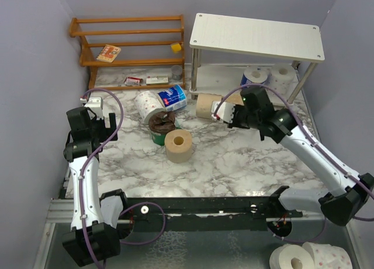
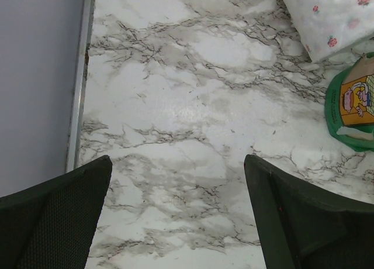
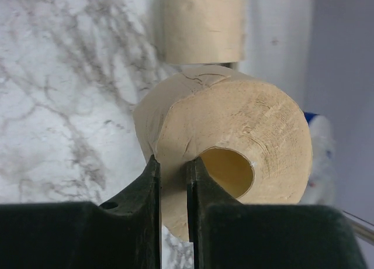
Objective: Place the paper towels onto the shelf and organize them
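While left jaws wide apart over table [image 2: 193,105], right jaws tight on wall of tan roll [image 3: 251,120].

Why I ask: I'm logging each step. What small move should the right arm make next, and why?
Probably ease the tan roll forward toward the shelf, keeping the grip. The right gripper is shut on the roll's wall, one finger inside the core, and the shelf stands just beyond. A second tan roll sits to the left, so aiming beside it seems wise.
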